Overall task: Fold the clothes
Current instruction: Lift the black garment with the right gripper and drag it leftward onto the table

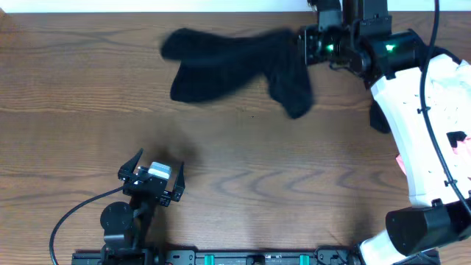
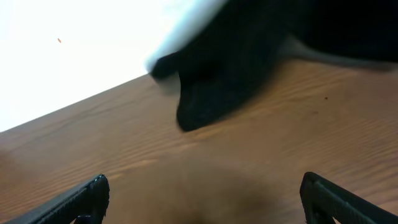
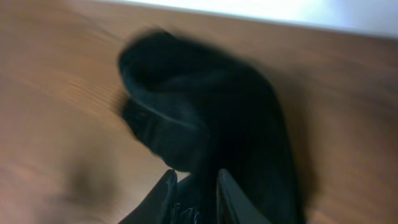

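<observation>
A black garment [image 1: 235,62] swings blurred in the air over the table's far side, one end running to my right gripper [image 1: 304,42]. In the right wrist view its dark folds [image 3: 205,118] fill the middle, and my right gripper [image 3: 194,180] has its fingers narrowly apart as it opens and lets go of the black fabric. My left gripper [image 1: 160,159] hovers over bare wood near the front left, wide open and holding nothing. In the left wrist view the garment's edge [image 2: 211,93] hangs well beyond the open left gripper [image 2: 202,186]. A white garment [image 1: 452,81], a coral-pink bit [image 1: 401,163] and another black piece [image 1: 379,118] sit at the right edge.
The wooden table [image 1: 294,184] spreads between both arms. The right arm's white link [image 1: 405,140] crosses the pile of clothes on the right. A white wall borders the table's far edge [image 2: 62,56].
</observation>
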